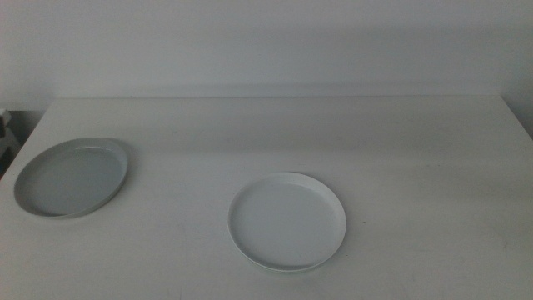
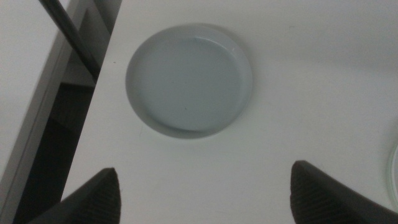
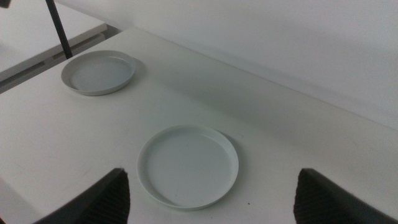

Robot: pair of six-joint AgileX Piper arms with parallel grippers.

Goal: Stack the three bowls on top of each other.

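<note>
Below the left tool [image 2: 205, 186], out ahead of its two dark jaws, sits the grey-blue bowl [image 2: 189, 81], right by the worktop's [image 2: 298, 118] edge. The jaws stand wide apart, nothing between them, and the tool hangs clear above the surface. Over to the other arm: the right tool [image 3: 208, 196] is spread just as wide, also empty, with the white bowl [image 3: 188, 165] lying just ahead of its jaws and the grey-blue one well beyond it, towards the far corner.

From the middle view neither arm shows at all, so both are held back. Two dishes are on display there: grey-blue bowl [image 1: 72, 177] near the edge, white bowl [image 1: 287, 221] closer to the centre, well apart from each other. There may be a second rim peeking from behind the grey-blue one, but it is too faint to call. The mint green bowl cannot be made out for certain.

By the look of it, stacking has barely begun, and this is the approach before the first pick. The next move calls for one tool to drop onto a low upright rim, one jaw inside and one outside, then pinch, lift level, and carry it over to the other bowl. These rims are shallow, so the grip has little to bite on.
</note>
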